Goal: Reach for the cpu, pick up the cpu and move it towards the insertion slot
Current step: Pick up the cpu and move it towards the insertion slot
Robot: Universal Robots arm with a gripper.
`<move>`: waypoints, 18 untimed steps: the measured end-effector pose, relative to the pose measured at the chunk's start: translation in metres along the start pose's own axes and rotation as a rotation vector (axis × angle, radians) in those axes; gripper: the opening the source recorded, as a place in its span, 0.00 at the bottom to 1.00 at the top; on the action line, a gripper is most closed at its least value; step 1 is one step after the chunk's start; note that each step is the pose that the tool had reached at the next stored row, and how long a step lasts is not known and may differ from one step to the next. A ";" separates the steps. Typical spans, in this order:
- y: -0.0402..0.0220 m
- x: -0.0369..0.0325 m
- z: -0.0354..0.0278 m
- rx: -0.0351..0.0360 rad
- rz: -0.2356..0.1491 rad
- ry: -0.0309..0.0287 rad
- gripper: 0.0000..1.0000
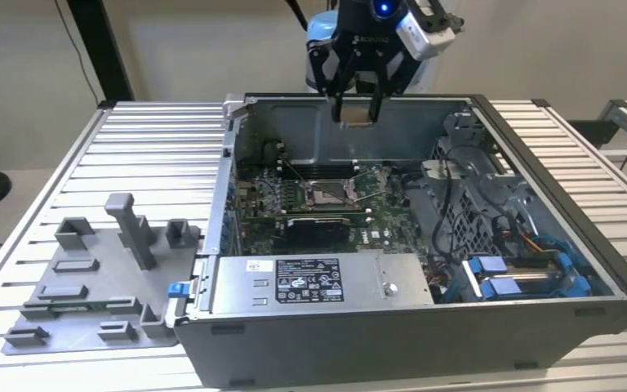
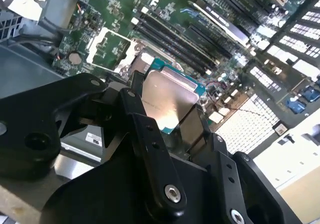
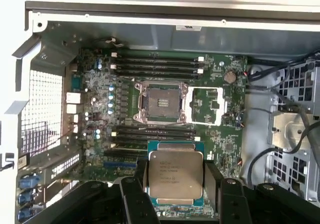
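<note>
My gripper [image 3: 175, 184] is clamped on the cpu's [image 3: 176, 174] edges, keeping it flat, hovering above the case's far wall, the insertion slot [image 3: 161, 102] open below.

I'm looking at a lab or test workshop: an opened computer case [image 1: 423, 245] lies on a slatted metal desk [image 1: 150, 139], grey plastic fixture blocks [image 1: 95, 278] stand beside it, against bare pale walls [image 1: 205, 49].

surface: slatted metal table [image 1: 140, 139] | exterior view's left: grey fixture plate [image 1: 91, 278] | centre-right: open computer case [image 1: 423, 327]
</note>
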State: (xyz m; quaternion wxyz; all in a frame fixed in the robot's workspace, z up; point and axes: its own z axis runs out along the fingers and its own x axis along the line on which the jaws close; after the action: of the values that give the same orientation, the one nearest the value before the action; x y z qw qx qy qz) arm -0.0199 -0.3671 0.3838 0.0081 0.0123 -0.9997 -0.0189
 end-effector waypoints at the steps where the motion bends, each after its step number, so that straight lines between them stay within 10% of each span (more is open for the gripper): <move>1: 0.0027 -0.0006 0.0009 0.0000 0.000 0.0000 0.00; 9: 0.0244 -0.0033 0.0068 -0.0005 0.000 0.0001 0.00; 18: 0.0284 -0.0051 0.0107 -0.0033 0.000 0.0033 0.00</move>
State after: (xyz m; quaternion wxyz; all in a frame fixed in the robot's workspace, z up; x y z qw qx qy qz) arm -0.0157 -0.3382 0.3741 0.0098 0.0122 -0.9997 -0.0206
